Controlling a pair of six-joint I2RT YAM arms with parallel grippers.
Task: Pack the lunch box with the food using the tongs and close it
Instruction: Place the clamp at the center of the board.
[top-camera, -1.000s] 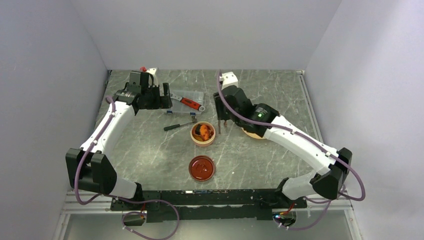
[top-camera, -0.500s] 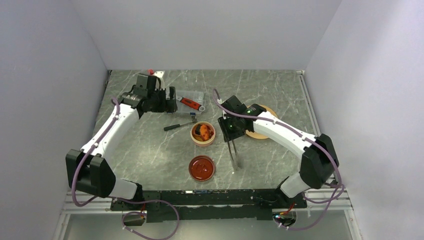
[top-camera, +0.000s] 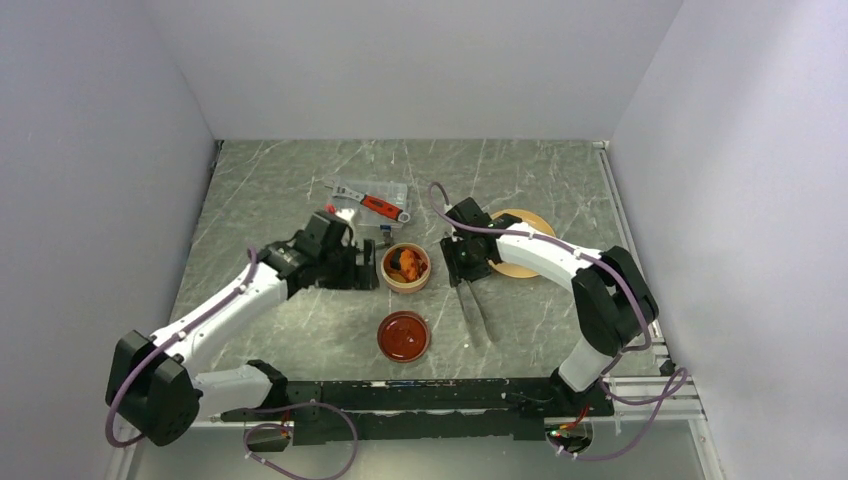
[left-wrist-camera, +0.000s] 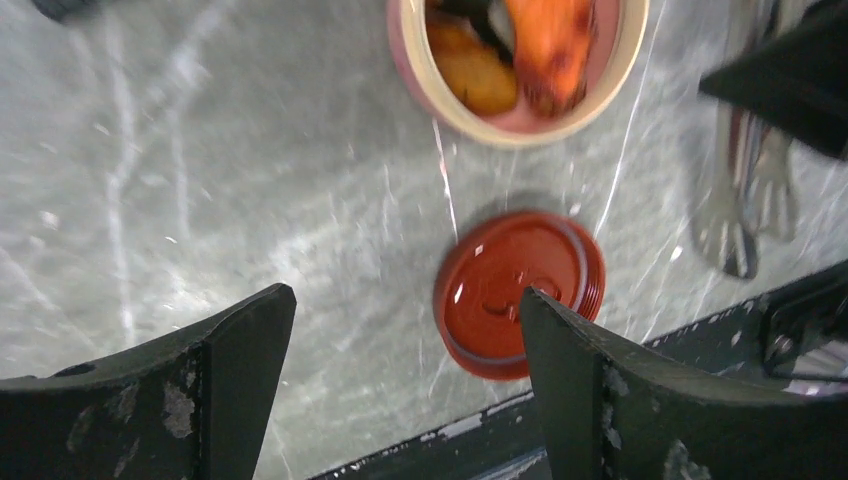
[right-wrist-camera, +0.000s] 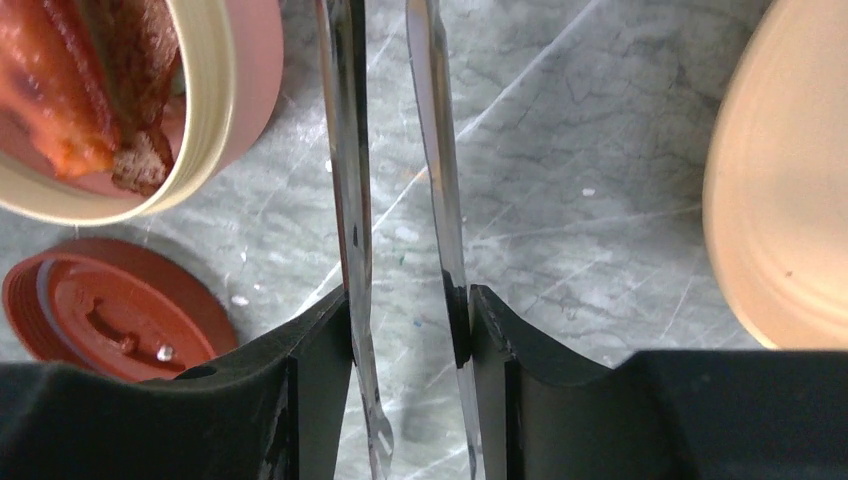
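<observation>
The lid (top-camera: 403, 336) is dark red, the lunch box (top-camera: 405, 286) tan, the table (top-camera: 280, 190) veined grey.

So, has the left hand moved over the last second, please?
Yes. The left hand moved from beside the clear case toward the near edge, now beside the lunch box.

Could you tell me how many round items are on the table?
3: the lunch box at centre, its lid just nearside of it, the yellow plate partly behind the right arm.
</observation>
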